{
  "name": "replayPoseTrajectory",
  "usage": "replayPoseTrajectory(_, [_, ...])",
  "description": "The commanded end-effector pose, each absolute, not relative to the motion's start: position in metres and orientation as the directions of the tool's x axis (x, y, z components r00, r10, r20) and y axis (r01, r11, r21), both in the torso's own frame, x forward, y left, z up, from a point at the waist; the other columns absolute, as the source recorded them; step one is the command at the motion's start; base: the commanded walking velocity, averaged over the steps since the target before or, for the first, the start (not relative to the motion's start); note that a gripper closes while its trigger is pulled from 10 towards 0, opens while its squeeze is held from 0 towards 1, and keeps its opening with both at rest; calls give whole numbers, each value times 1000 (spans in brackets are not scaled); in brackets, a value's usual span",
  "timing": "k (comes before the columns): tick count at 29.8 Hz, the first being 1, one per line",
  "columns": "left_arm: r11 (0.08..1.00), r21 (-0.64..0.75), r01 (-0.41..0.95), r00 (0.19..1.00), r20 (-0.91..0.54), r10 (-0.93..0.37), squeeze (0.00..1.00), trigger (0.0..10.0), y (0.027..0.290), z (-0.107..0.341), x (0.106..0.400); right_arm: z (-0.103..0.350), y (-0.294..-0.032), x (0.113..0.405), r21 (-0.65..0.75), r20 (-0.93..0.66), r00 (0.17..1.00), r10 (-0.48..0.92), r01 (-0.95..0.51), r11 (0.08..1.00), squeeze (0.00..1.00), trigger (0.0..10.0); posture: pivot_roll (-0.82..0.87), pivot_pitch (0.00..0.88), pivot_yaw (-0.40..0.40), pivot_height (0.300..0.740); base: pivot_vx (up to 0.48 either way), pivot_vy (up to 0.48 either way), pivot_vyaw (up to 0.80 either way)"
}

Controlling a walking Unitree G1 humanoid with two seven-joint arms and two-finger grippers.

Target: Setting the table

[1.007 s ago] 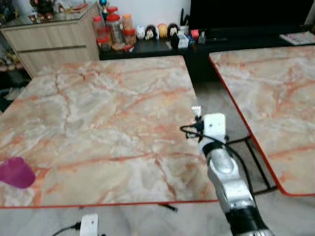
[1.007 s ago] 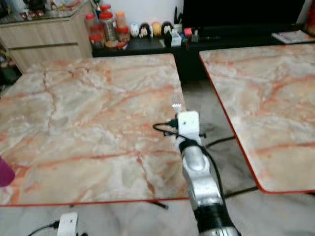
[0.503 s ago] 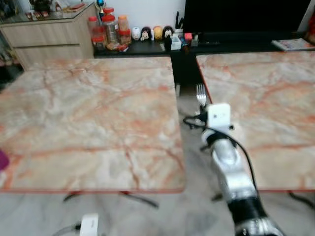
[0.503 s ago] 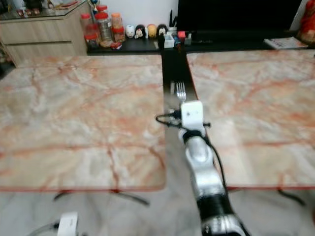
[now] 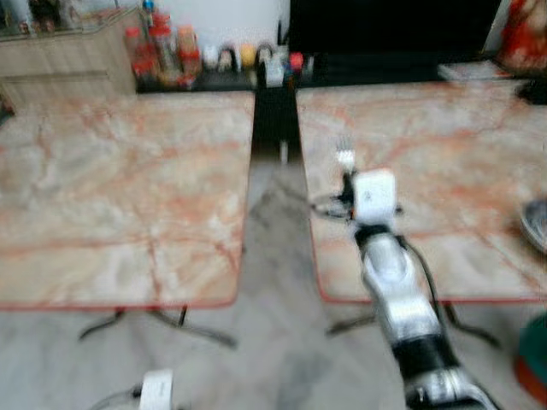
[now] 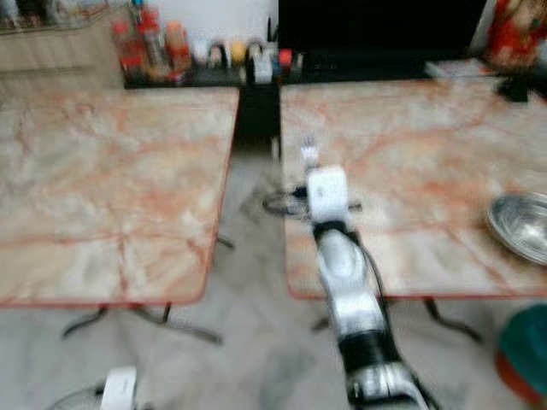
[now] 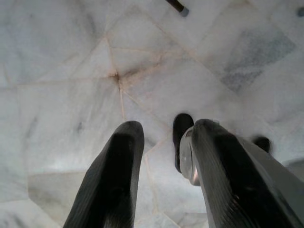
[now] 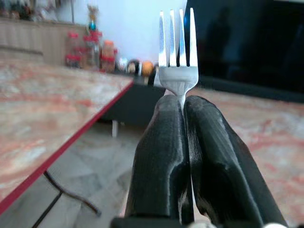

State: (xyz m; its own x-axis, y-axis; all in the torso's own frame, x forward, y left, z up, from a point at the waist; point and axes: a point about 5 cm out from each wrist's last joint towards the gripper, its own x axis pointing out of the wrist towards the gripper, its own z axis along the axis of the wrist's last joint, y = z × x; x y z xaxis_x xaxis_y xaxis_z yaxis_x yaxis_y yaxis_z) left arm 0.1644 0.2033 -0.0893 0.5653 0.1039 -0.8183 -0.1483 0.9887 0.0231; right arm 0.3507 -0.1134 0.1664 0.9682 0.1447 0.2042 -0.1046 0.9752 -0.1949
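My right gripper (image 8: pixel 183 107) is shut on a silver fork (image 8: pixel 177 52), tines pointing up past the fingertips. In the head views the fork (image 5: pixel 345 159) sticks out ahead of the right wrist, held above the near left part of the right marble table (image 5: pixel 444 145). A metal bowl (image 6: pixel 521 224) sits on that table, at the picture's right edge. My left gripper (image 7: pixel 159 137) hangs low over the pale tiled floor with its fingers apart and nothing between them.
A second marble table (image 5: pixel 111 188) stands to the left, with a floor gap (image 5: pixel 273 205) between the two. Jars and small figures (image 5: pixel 171 51) line a dark low shelf behind, beside a wooden cabinet (image 5: pixel 60 64). A teal and red object (image 6: pixel 521 350) is at the lower right.
The camera has swung to the right: the left table slid leftwards, the right table came to the middle and a metal bowl appeared. The fork stays held in my right gripper.
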Motion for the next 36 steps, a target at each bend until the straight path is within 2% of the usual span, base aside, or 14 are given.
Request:
replayPoseTrajectory(1, [987,19,-157,555,-825,104,0,10000,202,-90,163,171,-123,353,-184,229,967,113,-71,980,0,10000,-4,4,71,740,0,-420,0])
replayPoseTrajectory(36, [989,22,-146,559,-823,101,0,10000,203,-90,165,167,-135,355,-205,244,966,81,-31,978,0,10000,-15,0,84,740,0,-415,0])
